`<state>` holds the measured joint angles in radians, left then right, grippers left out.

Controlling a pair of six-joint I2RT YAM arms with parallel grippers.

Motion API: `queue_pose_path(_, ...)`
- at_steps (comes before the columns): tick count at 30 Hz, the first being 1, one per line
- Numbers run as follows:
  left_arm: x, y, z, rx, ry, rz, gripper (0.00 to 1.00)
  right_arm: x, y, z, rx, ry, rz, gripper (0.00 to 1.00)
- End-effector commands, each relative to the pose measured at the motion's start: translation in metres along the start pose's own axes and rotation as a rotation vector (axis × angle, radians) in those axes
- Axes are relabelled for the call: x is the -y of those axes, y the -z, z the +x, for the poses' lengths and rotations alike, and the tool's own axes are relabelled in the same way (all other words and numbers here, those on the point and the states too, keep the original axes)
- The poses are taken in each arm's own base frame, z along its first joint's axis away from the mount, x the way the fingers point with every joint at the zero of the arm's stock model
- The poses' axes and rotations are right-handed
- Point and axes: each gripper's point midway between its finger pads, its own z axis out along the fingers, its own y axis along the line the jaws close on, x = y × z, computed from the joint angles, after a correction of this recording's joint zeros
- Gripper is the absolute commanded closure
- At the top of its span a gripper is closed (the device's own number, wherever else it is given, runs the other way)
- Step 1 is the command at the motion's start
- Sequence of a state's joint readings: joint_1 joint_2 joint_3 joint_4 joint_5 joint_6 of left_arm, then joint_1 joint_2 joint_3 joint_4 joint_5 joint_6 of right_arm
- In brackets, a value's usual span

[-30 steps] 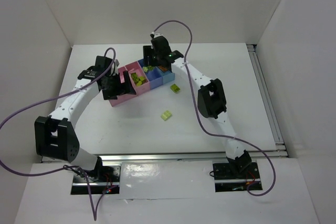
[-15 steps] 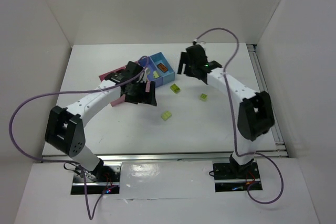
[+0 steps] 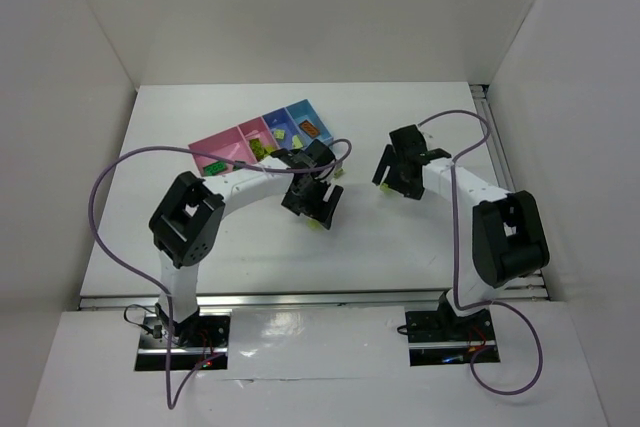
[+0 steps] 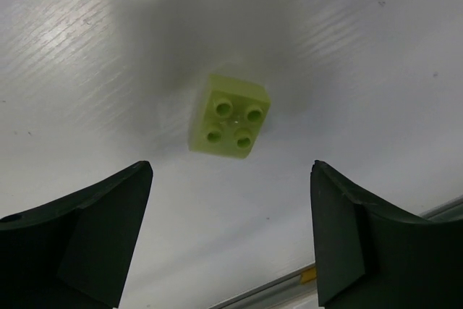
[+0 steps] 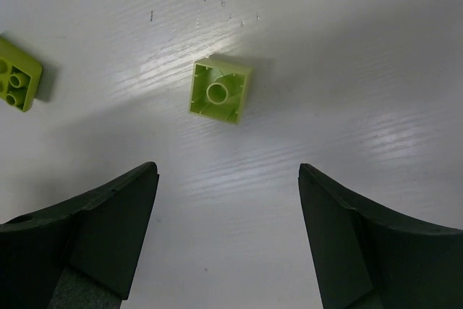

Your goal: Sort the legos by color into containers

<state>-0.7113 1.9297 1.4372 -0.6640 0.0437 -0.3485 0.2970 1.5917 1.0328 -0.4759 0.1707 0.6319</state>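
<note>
The white desk (image 3: 420, 247) is carrying the row of four joined plastic bins (image 3: 222, 143), pink to light blue, upper centre of the top view, while the left gripper (image 4: 231, 179) is hanging spread above a studs-up yellow-green plastic brick (image 4: 230, 115) mid-frame and the right gripper (image 5: 228, 171), equally spread, above an overturned yellow-green brick (image 5: 220, 90).

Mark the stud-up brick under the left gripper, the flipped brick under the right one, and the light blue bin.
stud-up brick (image 4: 230, 115), left wrist view, studded top face.
flipped brick (image 5: 221, 90), right wrist view, hollow underside.
light blue bin (image 3: 320, 122), top view, right wall.
</note>
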Motion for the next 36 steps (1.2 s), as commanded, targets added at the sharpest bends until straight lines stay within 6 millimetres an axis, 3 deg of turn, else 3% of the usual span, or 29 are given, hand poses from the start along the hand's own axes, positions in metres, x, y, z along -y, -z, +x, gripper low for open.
queue_pose_path(1,-0.008,-0.002,-0.016,0.037,-0.028,-0.042,0.11,-0.007,0.008,-0.005,0.026,-0.03,-0.03,0.14)
queue_pose_path(4,-0.011,-0.012,-0.011,0.009,-0.027,-0.05,0.14,-0.007,0.0,-0.005,0.027,-0.029,-0.02,0.16)
queue_pose_path(8,-0.008,-0.021,-0.007,-0.006,-0.026,-0.05,0.28,-0.008,-0.011,-0.003,0.017,-0.027,-0.011,0.18)
queue_pose_path(11,-0.007,-0.021,-0.007,-0.006,-0.017,-0.05,0.48,-0.011,-0.018,-0.009,0.038,-0.03,-0.009,0.2)
queue_pose_path(12,-0.007,-0.021,-0.007,-0.006,-0.017,-0.05,0.62,-0.013,-0.018,-0.012,0.05,-0.033,-0.018,0.21)
queue_pose_path(15,-0.008,-0.012,-0.012,0.004,-0.017,-0.062,0.84,-0.018,-0.029,-0.016,0.049,-0.022,-0.017,0.22)
queue_pose_path(18,-0.004,0.008,-0.028,0.049,-0.019,-0.063,0.9,-0.022,-0.04,-0.018,0.043,-0.011,-0.012,0.24)
queue_pose_path(20,-0.014,0.024,-0.038,0.067,0.007,-0.079,0.93,-0.021,-0.043,-0.023,0.068,-0.014,-0.002,0.27)
queue_pose_path(21,-0.013,0.038,-0.053,0.107,0.014,-0.072,0.93,-0.02,-0.046,-0.02,0.069,-0.014,-0.003,0.27)
queue_pose_path(22,-0.017,0.045,-0.059,0.119,0.035,-0.082,0.93,-0.028,-0.043,-0.027,0.103,-0.026,-0.026,0.29)
queue_pose_path(25,-0.034,0.072,-0.082,0.165,0.092,-0.092,0.96,-0.026,-0.049,-0.023,0.089,-0.022,-0.015,0.35)
queue_pose_path(26,-0.039,0.075,-0.086,0.168,0.116,-0.097,0.96,-0.024,-0.051,-0.019,0.075,-0.018,-0.003,0.39)
queue_pose_path(31,-0.076,0.08,-0.119,0.195,0.254,-0.116,0.96,-0.031,-0.047,-0.023,0.084,-0.003,-0.017,0.79)
queue_pose_path(34,-0.101,0.083,-0.135,0.211,0.327,-0.133,0.96,-0.038,-0.028,-0.033,0.124,0.023,-0.026,0.83)
queue_pose_path(36,-0.121,0.073,-0.141,0.21,0.368,-0.166,0.96,-0.04,-0.017,-0.036,0.136,0.04,-0.025,0.83)
